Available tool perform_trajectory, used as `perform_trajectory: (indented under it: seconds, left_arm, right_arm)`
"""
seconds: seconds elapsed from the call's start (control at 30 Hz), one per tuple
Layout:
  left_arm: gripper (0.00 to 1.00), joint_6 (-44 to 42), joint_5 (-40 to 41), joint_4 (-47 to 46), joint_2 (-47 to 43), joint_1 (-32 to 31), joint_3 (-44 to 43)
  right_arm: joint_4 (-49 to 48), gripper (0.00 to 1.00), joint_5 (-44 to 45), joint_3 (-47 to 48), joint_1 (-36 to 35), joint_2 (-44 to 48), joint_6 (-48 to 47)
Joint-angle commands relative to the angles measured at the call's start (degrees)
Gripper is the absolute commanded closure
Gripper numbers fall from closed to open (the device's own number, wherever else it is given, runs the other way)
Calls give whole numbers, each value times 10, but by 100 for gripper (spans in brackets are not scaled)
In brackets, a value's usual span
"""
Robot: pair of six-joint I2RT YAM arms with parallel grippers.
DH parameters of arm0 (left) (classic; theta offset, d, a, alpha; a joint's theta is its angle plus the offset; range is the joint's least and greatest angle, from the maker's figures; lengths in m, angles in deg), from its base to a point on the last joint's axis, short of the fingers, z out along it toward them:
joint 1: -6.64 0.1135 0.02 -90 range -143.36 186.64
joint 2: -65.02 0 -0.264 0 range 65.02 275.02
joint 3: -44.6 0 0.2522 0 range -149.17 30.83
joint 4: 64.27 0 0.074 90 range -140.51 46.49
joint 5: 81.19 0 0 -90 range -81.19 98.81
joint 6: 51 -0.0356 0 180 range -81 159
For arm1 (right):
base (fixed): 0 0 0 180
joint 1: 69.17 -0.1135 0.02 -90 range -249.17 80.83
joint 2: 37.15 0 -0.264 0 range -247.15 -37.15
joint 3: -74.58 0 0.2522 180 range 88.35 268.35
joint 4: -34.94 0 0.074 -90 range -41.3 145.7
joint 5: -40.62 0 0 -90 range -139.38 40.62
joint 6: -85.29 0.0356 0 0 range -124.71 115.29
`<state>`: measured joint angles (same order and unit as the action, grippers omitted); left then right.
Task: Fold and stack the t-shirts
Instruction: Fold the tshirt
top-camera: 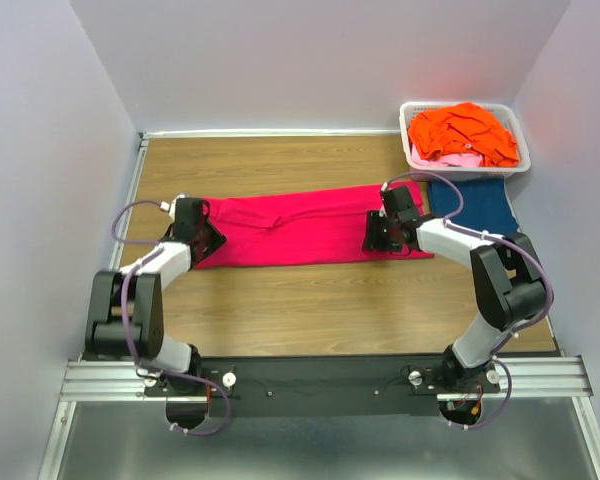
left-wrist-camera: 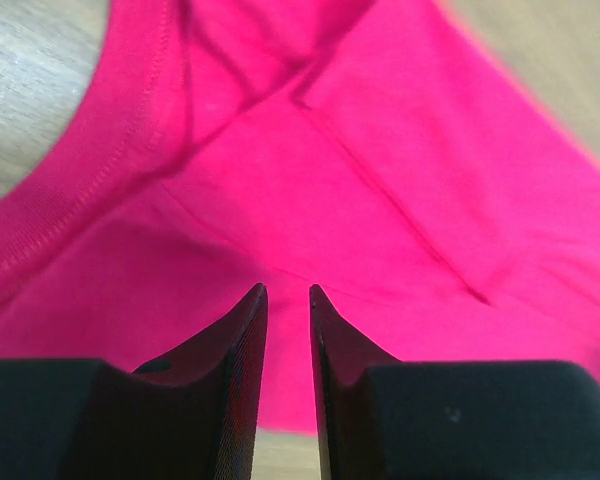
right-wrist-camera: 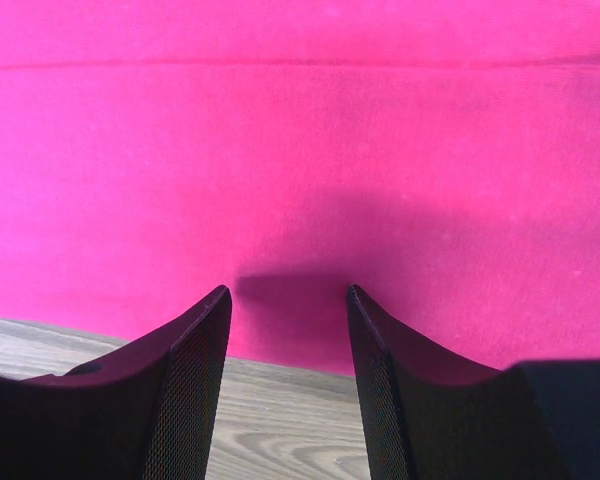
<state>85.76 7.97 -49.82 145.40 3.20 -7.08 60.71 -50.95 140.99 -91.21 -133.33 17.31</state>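
The magenta-pink t-shirt [top-camera: 310, 225] lies folded into a long band across the middle of the table. My left gripper [top-camera: 205, 240] is at its left end, by the collar [left-wrist-camera: 80, 190]. Its jaws [left-wrist-camera: 288, 290] stand a narrow gap apart over the cloth, with nothing between them. My right gripper [top-camera: 375, 238] is at the shirt's right end near its front edge. It is open [right-wrist-camera: 288, 290] over the hem [right-wrist-camera: 300, 200], with nothing in it. A dark blue t-shirt [top-camera: 475, 205] lies flat at the right. Orange shirts [top-camera: 465, 132] and a pale pink one [top-camera: 460, 158] fill the basket.
The white plastic basket [top-camera: 412, 110] stands at the back right corner against the wall. Grey walls close in the left, back and right. Bare wooden table [top-camera: 310, 310] lies between the shirt and the arm bases.
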Motion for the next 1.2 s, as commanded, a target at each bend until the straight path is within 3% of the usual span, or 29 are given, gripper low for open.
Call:
perform_trajectory:
  seconds: [0.0, 0.33, 0.53, 0.6, 0.8, 0.93, 0.97, 1.1, 1.13, 1.17]
  left_arm:
    - [71, -60, 27, 41, 78, 9, -54]
    - [71, -160, 14, 123, 267, 13, -255]
    - [56, -229, -54, 154, 374, 4, -438]
    - [54, -223, -71, 154, 377, -1, -458]
    - [48, -235, 41, 120, 241, -8, -428]
    - [45, -259, 119, 107, 70, -8, -373]
    - [37, -257, 127, 102, 39, -8, -337]
    - [36, -227, 82, 94, -100, -8, -222]
    - [32, -227, 74, 99, -149, -9, -180]
    - [22, -229, 66, 106, -173, -9, -180]
  right_arm:
    - [91, 43, -32, 5, -1, -38, -14]
    - [152, 43, -142, -69, -52, -8, 13]
    - [156, 43, -187, -56, -220, -27, 63]
    - [157, 43, -194, -37, -237, -34, 62]
    - [160, 43, -214, 94, -238, -28, 22]
    - [160, 43, -236, 230, -237, -81, -26]
    - [159, 43, -237, 257, -237, -97, -31]
    - [155, 43, -228, 440, -237, -217, -54]
    - [154, 43, -230, 471, -237, -240, -57]
    - [155, 43, -230, 511, -235, -268, -57]
